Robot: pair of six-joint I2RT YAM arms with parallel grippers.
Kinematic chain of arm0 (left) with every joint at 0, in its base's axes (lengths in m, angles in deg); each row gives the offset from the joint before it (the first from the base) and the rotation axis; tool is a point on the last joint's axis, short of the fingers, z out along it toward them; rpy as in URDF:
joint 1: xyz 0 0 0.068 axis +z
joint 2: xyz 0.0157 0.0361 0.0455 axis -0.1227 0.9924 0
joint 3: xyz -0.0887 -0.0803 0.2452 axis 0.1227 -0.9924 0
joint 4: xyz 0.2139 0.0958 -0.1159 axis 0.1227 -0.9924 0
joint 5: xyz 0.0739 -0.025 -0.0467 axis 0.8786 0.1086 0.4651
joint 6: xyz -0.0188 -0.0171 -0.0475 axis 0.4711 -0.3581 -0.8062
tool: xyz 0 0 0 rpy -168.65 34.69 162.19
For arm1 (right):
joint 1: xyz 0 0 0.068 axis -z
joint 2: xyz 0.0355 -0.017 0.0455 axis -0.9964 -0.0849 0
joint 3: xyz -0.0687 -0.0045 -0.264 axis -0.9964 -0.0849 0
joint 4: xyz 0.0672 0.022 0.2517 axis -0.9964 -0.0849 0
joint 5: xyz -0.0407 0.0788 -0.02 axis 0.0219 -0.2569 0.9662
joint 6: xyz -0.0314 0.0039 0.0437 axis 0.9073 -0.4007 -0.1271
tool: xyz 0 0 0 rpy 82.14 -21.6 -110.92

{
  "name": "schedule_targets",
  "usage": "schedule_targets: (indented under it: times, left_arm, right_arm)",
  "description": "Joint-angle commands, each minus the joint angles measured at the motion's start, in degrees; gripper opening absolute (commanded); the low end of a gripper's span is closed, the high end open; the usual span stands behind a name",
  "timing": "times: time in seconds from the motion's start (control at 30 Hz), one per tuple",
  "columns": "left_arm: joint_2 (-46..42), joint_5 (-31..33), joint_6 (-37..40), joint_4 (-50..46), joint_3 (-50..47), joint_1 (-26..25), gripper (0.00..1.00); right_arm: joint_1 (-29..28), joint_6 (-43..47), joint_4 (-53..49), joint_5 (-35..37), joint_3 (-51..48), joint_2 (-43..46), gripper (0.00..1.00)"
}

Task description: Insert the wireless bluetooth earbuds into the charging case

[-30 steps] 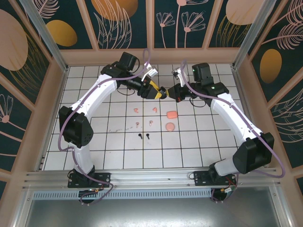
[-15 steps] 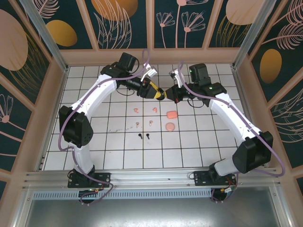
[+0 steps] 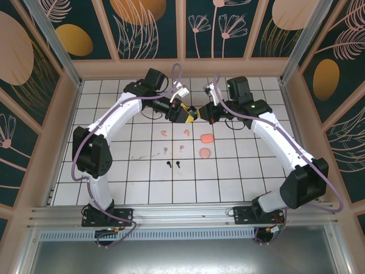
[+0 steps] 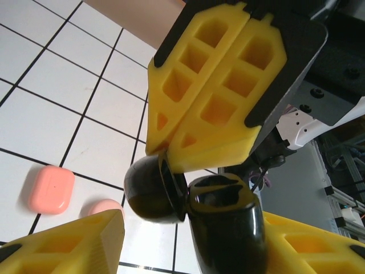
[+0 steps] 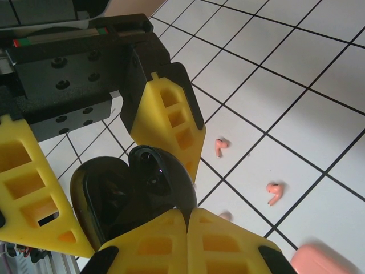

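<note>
A black charging case (image 4: 228,228) hangs above the table between both grippers, its lid (image 4: 149,191) swung open. My right gripper (image 5: 188,214) is shut on the lid's edge (image 5: 162,177). The jaws of my left gripper (image 4: 195,216) stand either side of the case body, one finger against it and a gap showing at the other. Seen from above, the left gripper (image 3: 187,114) and right gripper (image 3: 205,112) meet at the case (image 3: 197,115). On the tiles below lie coral earbuds (image 3: 164,133) (image 5: 275,193), pale earbuds (image 3: 181,148) and black earbuds (image 3: 169,164).
A closed coral-pink case (image 3: 207,138) and a pale pink case (image 3: 205,152) lie on the white grid table (image 3: 239,171), just right of the earbuds. Wooden walls and aluminium posts fence the table all round.
The left wrist has turned slightly and its jaws look a little narrower. The right gripper crept towards the left one. The case stays between them; the earbuds have not moved.
</note>
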Motion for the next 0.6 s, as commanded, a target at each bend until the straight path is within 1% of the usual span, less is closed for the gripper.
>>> schedule_targets:
  times: [0.0,0.1,0.27,0.4,0.57]
  left_arm:
    - [-2.16,-2.09,-0.98,2.29,-0.29,-0.05,0.57]
    - [-2.43,-2.13,-1.79,3.46,-0.38,-0.05,0.57]
    - [-2.64,-2.17,-2.24,4.11,-0.47,-0.05,0.48]
    - [-3.06,-2.34,-2.32,4.41,-1.44,-0.05,0.45]
    - [-3.76,-2.60,-3.27,6.04,-3.11,-0.05,0.29]
  right_arm:
    - [-0.89,-0.33,1.19,0.68,2.21,-0.47,0.00]
    - [-1.10,-0.35,1.14,0.87,2.12,-0.49,0.00]
    - [-1.20,-0.42,1.16,1.16,2.07,-0.35,0.00]
    - [-1.21,-0.51,1.22,1.56,2.14,-0.18,0.00]
    - [-1.20,-1.01,1.64,1.49,2.33,-0.09,0.00]
